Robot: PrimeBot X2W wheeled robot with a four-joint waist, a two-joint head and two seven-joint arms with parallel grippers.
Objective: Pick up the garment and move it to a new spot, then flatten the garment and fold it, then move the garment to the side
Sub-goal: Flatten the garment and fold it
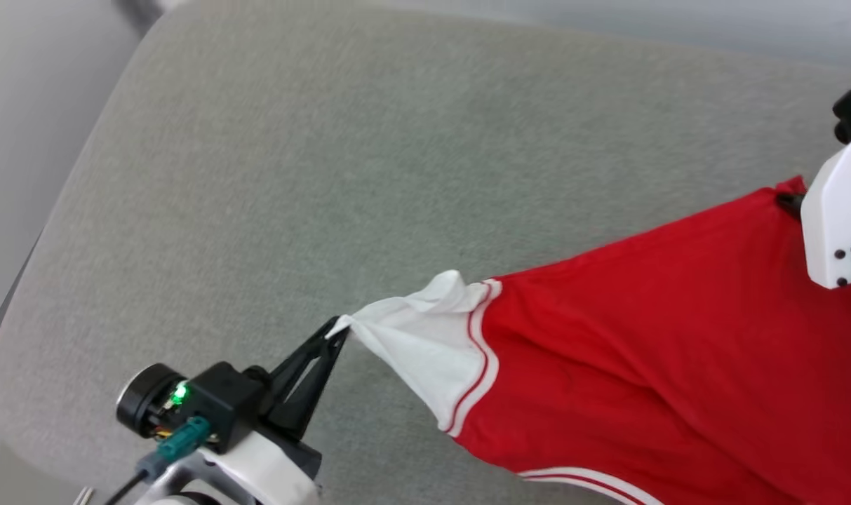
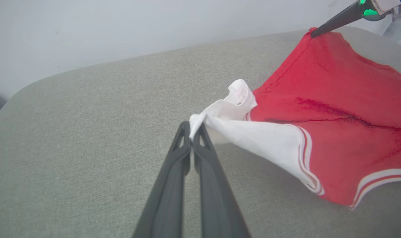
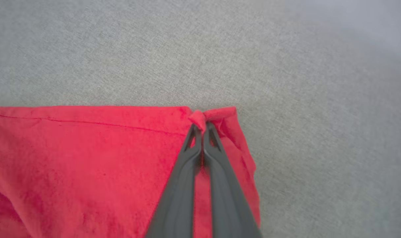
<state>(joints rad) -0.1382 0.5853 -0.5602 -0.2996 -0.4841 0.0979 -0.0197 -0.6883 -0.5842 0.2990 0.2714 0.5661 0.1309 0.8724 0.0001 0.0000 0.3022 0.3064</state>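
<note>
Grey cushion (image 1: 327, 175), maybe sofa; left gripper (image 1: 337, 333) pinches garment (image 1: 678, 337).

The garment (image 1: 642, 337) is shown as soft, matt cloth, red in the body and white at the sleeve (image 1: 425, 344) pinched by the left gripper (image 1: 337, 331), with a stitched hem (image 3: 88, 120) beside the right gripper (image 3: 203, 127). The fingers (image 2: 167, 191) of both are made of dark, smooth, matt plastic, and a white, faintly glossy plastic shell (image 1: 835, 210) is carried behind the right one. Beneath both grippers a grey, coarsely woven, matt fabric surface (image 1: 362, 154) is spread.
</note>
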